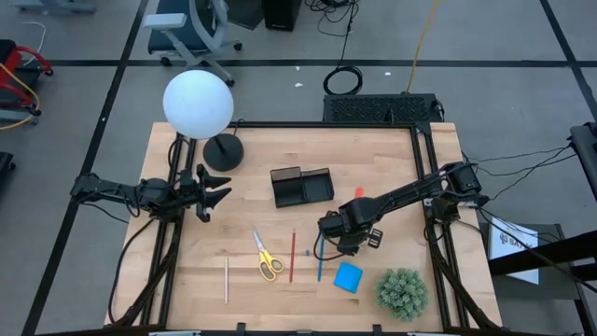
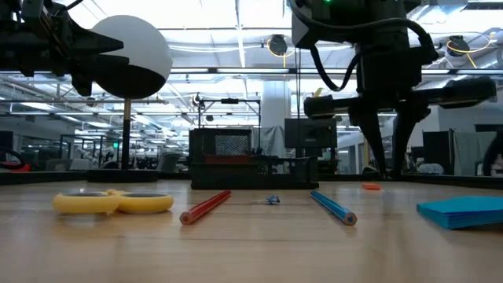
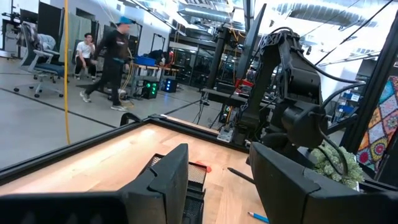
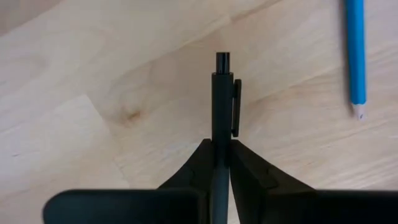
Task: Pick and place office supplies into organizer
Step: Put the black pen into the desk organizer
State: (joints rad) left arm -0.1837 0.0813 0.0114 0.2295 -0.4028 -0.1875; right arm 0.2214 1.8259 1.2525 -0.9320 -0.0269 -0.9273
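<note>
From above, the wooden table (image 1: 187, 280) is holding a black organizer (image 1: 301, 186) near its middle, with a round lamp base (image 1: 223, 152) and a big white lamp ball (image 1: 198, 104) off to one side. The right gripper (image 1: 328, 245) is reaching in just past the organizer and is sitting over the top end of the blue pencil (image 1: 319, 266). Close by are lying the red pencil (image 1: 292, 256), the yellow scissors (image 1: 266, 258), a pale wooden pencil (image 1: 226, 278), the blue notepad (image 1: 348, 276) and a green spiky ball (image 1: 403, 292). A small red eraser (image 1: 359, 192) is lying beside the organizer. The left gripper (image 1: 216, 191) is waiting at the table's left edge with its fingers spread apart. From table height, the scissors (image 2: 112, 202), red pencil (image 2: 205, 207), blue pencil (image 2: 333, 207) and notepad (image 2: 462, 211) are lying flat in a row, with the organizer (image 2: 251, 171) behind them, and the right gripper (image 2: 390, 161) is hanging down toward the table. From the left wrist, the fingers (image 3: 163, 180) are standing wide apart, and people are showing far back in the room. From the right wrist, the right gripper (image 4: 221, 165) is pinching a black pen (image 4: 222, 99) tight between its fingers, and the blue pencil (image 4: 356, 56) is lying well off to the side on the wood.
</note>
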